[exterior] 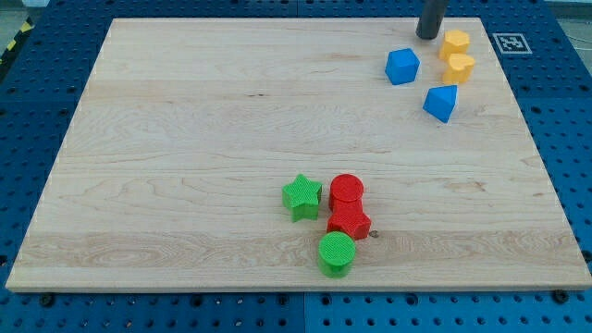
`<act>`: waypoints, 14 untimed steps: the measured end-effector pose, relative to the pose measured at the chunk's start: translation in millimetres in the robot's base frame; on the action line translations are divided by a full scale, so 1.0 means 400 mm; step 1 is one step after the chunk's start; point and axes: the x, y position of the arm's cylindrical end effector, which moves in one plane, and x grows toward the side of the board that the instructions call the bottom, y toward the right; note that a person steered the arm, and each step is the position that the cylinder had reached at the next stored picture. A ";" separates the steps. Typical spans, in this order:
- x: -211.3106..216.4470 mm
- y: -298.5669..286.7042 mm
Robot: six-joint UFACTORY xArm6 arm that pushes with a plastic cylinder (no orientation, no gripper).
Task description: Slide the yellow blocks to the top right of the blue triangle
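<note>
Wooden tabletop (231, 139) on a blue perforated base, one overhead-oblique view. My tip (427, 35), the lower end of a plain dark rod, stands near the view's top edge, just left of the upper yellow block (454, 43) and apparently not touching it. This tool has no jaws to part or close; it can only push.

Two yellow blocks lie at the view's top right, one directly above the other and touching or nearly so; the lower yellow block (460, 67) sits just above the blue triangle (441, 102). A blue cube (402, 66) lies left of the yellow pair, apart from them.

Judgement: the yellow blocks are already above and slightly right of the triangle, so little travel seems left.

Handling: the blocks look small, rigid and light, with smooth sides, and should slide readily on smooth wood. There is nothing to grip; contact should be made on a flat side face, in line with the block's centre, since an off-centre push would turn it or let it slip past.

Far from the work, near the view's bottom centre, sit a green star (302, 196), a red cylinder (347, 191), a red block (349, 222) and a green cylinder (337, 252).
</note>
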 end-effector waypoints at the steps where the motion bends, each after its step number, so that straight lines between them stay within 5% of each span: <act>1: -0.064 0.000; 8: -0.075 0.087; 11: 0.068 0.087; 14: 0.091 0.084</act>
